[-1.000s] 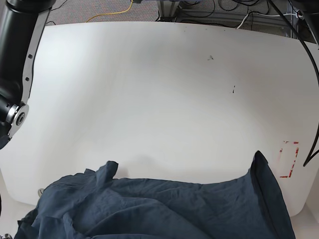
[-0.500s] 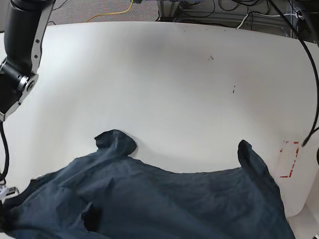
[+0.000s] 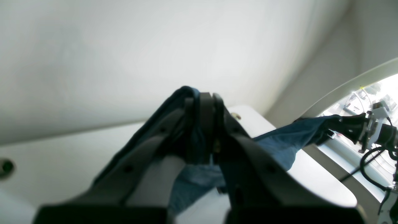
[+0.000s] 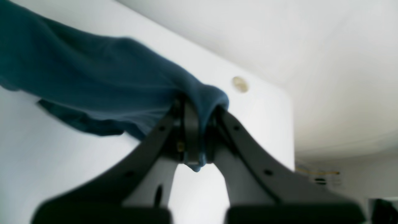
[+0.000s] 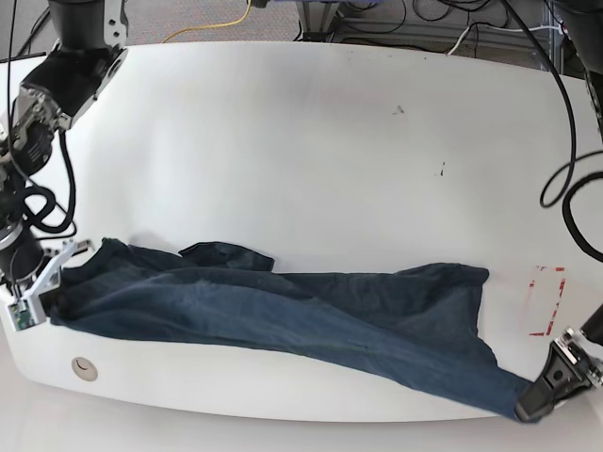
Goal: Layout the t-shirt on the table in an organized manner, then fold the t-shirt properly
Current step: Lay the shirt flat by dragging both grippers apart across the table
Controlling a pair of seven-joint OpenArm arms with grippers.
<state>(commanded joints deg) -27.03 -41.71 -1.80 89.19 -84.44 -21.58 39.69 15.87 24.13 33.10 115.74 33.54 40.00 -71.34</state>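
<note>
Currently the t-shirt (image 5: pixel 283 315) lies stretched across the near edge of the table (image 5: pixel 311 160), pulled into a long band between my two arms. Going left to right in the base view: my right gripper (image 5: pixel 42 287) sits at the left end, clenched on a bunched fold of navy cloth; the right wrist view shows the fabric wrapped over and pinched between the closed jaws, just beside a round grommet (image 4: pixel 240 84). Mid-span the cloth sags and creases, with one loose flap (image 5: pixel 226 254) folded back on itself; I judge it soft, light and limp, so it will not hold any shape unsupported. At the right end my left gripper (image 5: pixel 542 395) is closed on the other corner, off the table edge near the red tape mark (image 5: pixel 546 301); the left wrist view confirms cloth clamped between the jaws. Judgement: thin cotton may slip from a shallow pinch, so edge grips at hems or shoulder seams seem safest.
</note>
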